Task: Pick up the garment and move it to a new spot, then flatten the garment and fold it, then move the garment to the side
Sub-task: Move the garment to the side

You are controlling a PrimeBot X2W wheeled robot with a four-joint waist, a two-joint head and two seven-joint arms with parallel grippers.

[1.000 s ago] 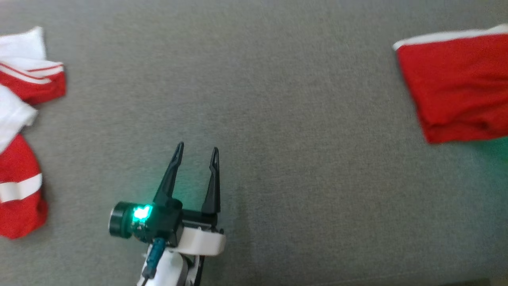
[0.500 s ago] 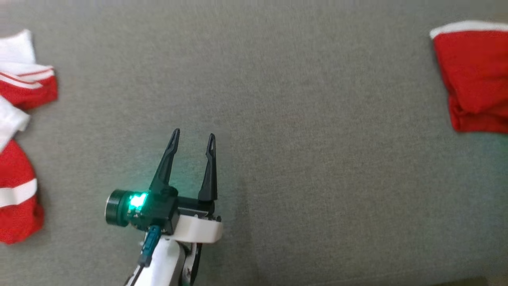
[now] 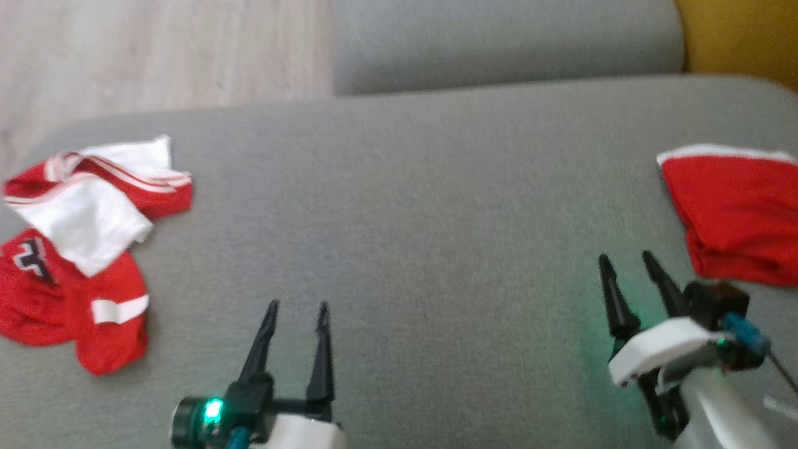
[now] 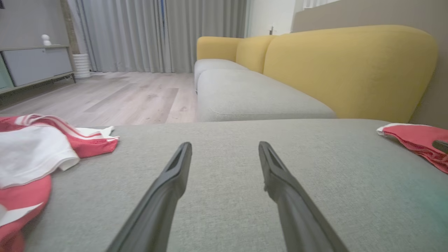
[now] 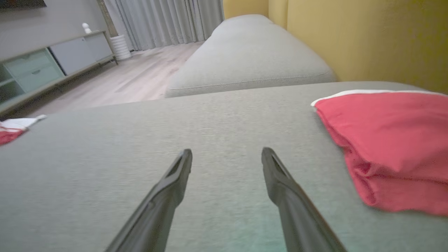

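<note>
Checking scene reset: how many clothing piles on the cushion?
2: a crumpled red-and-white heap at the left end, a folded red garment at the right end. Heap may hide more pieces.

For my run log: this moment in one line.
folded red garment: lies right, unheld | left pincer: open | right pincer: open, empty

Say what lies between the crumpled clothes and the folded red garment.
Bare grey cushion, by the head view; the left gripper and right gripper hover over its near part.
</note>
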